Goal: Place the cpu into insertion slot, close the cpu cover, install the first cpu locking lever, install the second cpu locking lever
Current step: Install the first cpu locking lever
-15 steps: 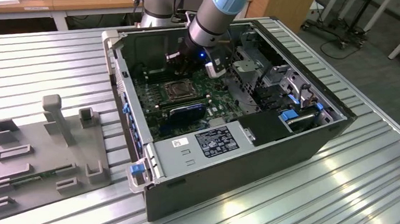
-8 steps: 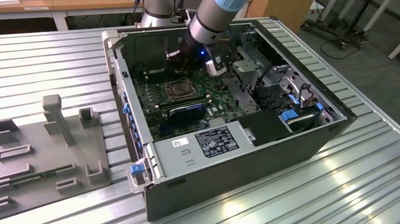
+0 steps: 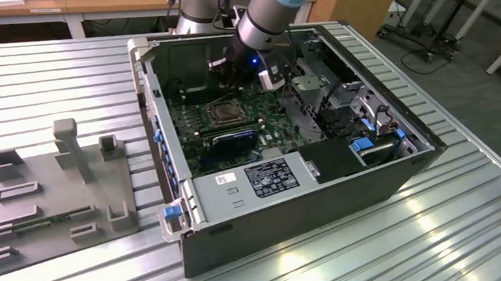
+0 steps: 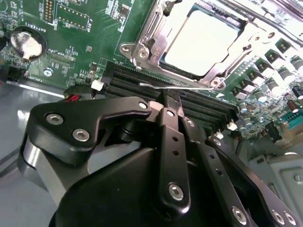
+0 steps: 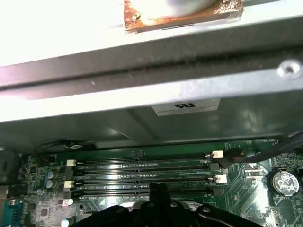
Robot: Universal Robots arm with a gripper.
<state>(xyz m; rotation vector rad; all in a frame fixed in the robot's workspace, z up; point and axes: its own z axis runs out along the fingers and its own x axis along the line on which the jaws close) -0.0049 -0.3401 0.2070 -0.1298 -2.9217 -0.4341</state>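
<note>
Second wrist view: cpu [image 4: 208, 40] near pincer [image 4: 173, 100], untouched.

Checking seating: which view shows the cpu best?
Second wrist view: the cpu sits close and bright inside the cpu cover. In the exterior view the cpu is small and far off. The first wrist view faces the memory slots.
</note>
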